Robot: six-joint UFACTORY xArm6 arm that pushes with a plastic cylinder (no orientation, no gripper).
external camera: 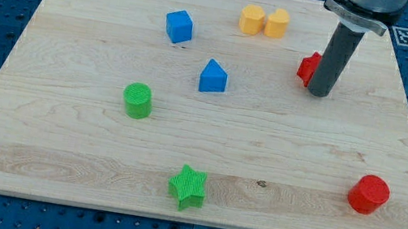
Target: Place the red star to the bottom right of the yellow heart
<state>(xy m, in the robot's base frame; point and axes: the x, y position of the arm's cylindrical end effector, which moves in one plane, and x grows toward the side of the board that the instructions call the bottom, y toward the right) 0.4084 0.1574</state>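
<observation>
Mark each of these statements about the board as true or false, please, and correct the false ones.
1. My tip is right next to the red star, on the star's right side in the view. True.
2. The red star lies at the view's bottom, beside the green star. False: it is near the view's top right, partly hidden behind the rod.
3. The two yellow blocks sit side by side near the view's top. True.
4. The red cylinder touches the green cylinder. False: they are far apart, red at the view's bottom right, green at the left of centre.
5. There are two blue blocks, a blue cube and a blue block with a peaked top. True.
</observation>
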